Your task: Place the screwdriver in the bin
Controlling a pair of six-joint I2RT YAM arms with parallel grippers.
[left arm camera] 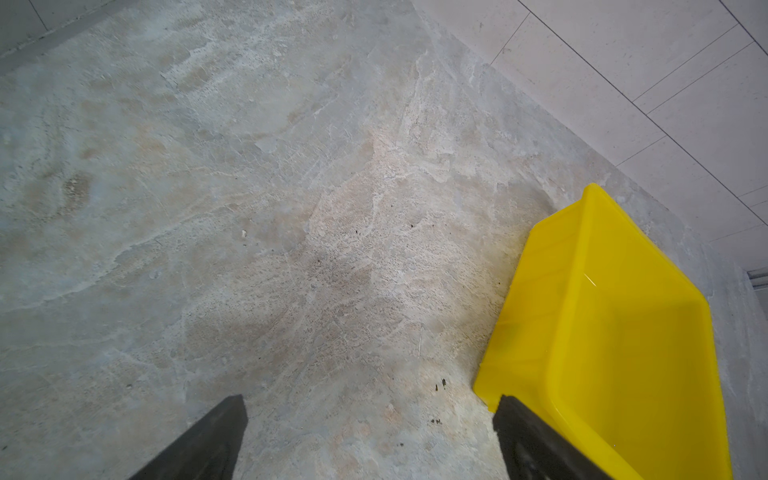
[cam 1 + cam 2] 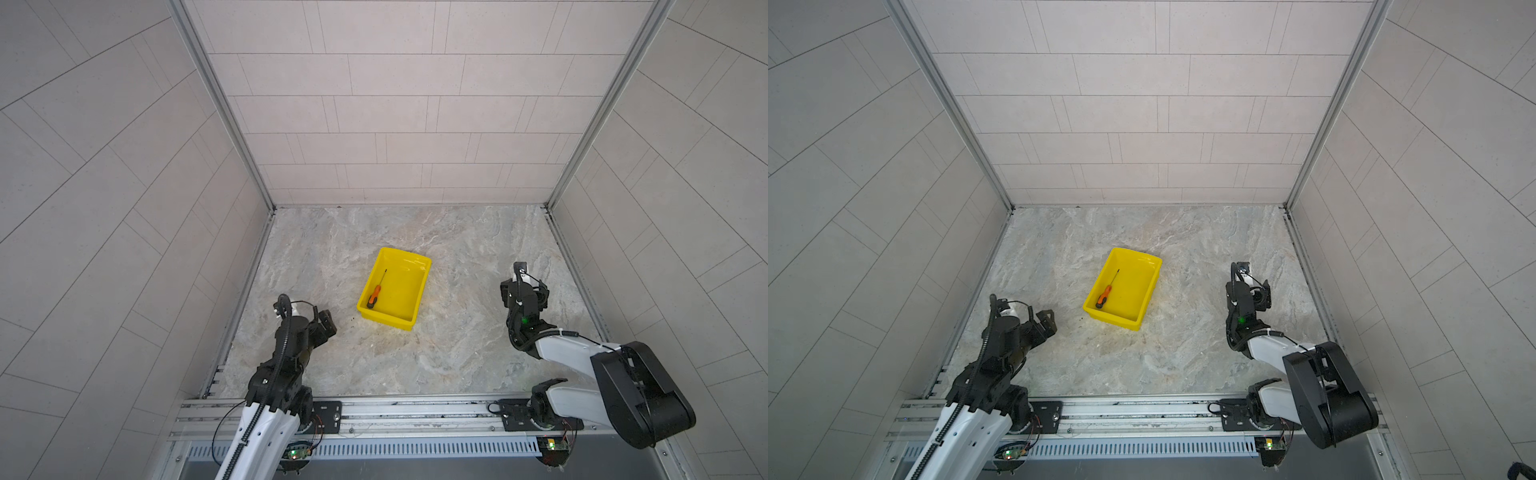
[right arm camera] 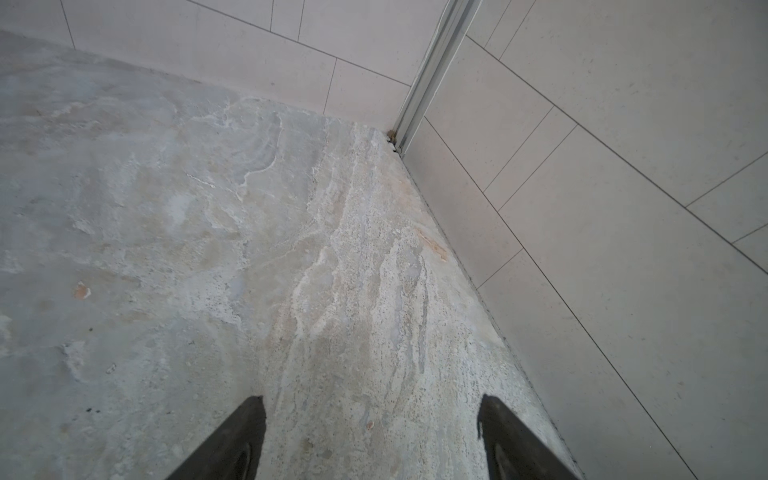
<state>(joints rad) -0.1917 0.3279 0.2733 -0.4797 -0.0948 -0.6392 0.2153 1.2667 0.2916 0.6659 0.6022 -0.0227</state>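
- One screwdriver on record: it lies flat inside the bin, close along the bin's left long wall. Its black handle end points to the near left corner and its shaft points away from me. I cannot tell whether it touches that wall, and the tip is too fine to make out.
- In the left wrist view the bin is only partly seen. The frame edge cuts it off, and one of my fingers covers its near corner.
- My left claw hangs just beside the bin's near left corner, jaws wide apart, with bare table between them.
- My right claw stands well apart from the bin, facing the far right corner of the enclosure. Its jaws are spread and nothing is between them. Only the fingertips show in each wrist view.
- In both top views the right wrist body partly covers the right claw's fingers.
- Surroundings: marbled table, tiled walls, and a metal rail carrying both arm bases. Small dark specks lie on the table near the bin. Nothing lies between either claw and the bin.
- Count: one screwdriver, one bin, two arms, two claws.
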